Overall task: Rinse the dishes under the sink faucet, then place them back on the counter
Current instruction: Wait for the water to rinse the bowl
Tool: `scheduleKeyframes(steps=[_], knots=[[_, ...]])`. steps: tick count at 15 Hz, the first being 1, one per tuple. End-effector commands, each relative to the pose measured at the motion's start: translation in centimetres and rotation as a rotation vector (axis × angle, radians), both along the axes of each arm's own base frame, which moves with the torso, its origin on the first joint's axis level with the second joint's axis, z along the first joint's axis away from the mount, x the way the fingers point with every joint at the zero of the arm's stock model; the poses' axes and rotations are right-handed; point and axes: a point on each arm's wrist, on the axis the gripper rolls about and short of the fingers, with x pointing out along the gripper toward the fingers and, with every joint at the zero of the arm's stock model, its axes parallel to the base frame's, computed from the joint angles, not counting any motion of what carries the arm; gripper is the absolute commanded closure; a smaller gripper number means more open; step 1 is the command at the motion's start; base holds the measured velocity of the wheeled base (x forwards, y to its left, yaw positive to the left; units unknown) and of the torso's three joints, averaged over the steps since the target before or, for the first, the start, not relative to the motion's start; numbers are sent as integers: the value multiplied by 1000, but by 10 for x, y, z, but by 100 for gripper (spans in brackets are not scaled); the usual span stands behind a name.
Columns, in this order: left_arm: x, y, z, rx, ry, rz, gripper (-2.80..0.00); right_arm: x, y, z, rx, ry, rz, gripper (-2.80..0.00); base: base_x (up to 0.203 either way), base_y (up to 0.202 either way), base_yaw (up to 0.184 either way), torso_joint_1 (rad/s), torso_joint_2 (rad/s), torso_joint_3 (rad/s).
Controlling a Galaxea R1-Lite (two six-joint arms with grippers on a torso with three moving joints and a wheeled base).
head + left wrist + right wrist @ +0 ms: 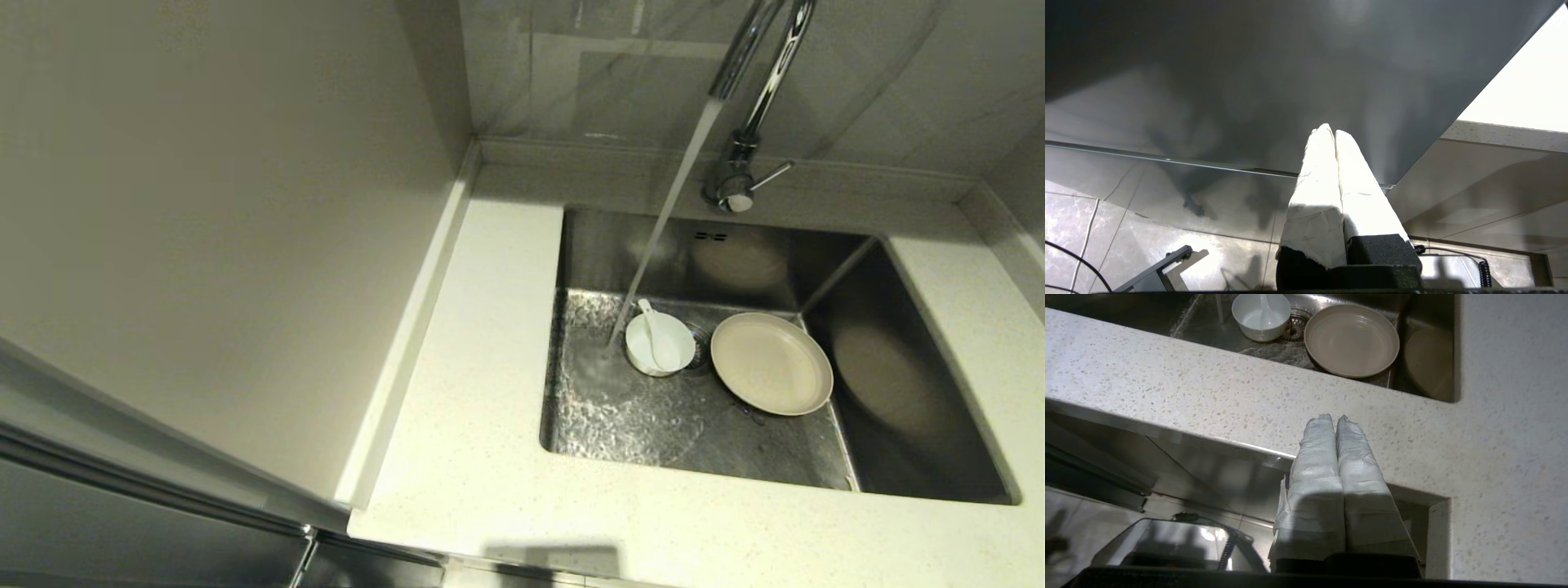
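With water running from the tall chrome gooseneck faucet (pixel 755 98), the small white bowl (pixel 660 344), its short white spoon (pixel 658 331) and the cream-beige round plate (pixel 771 363) lie on the steel sink (pixel 898 384) floor by the drain, while the left gripper (pixel 1329 131) and right gripper (pixel 1331 418), both closed and empty, are held back from the sink, so rinsing seems barely begun and 1 gripper must open and reach in.

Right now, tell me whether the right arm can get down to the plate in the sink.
Probably yes. The right gripper, shut, sits outside the counter edge, and nothing lies between it and the plate, which rests uncovered on the sink floor beside the bowl. It must reach forward and down.
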Motion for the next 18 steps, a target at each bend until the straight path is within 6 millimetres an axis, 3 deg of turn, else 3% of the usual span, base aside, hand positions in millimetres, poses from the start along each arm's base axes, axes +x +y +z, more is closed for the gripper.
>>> scheduleKeyframes(steps=[1,18], knots=[[0,0,0,-1,-3,0,0,1,0,-1,28,9,-3,0,0,0,0,0,0,0],[0,0,0,-1,-3,0,0,2,-1,0,79,-2,-37,0,0,0,0,0,0,0]])
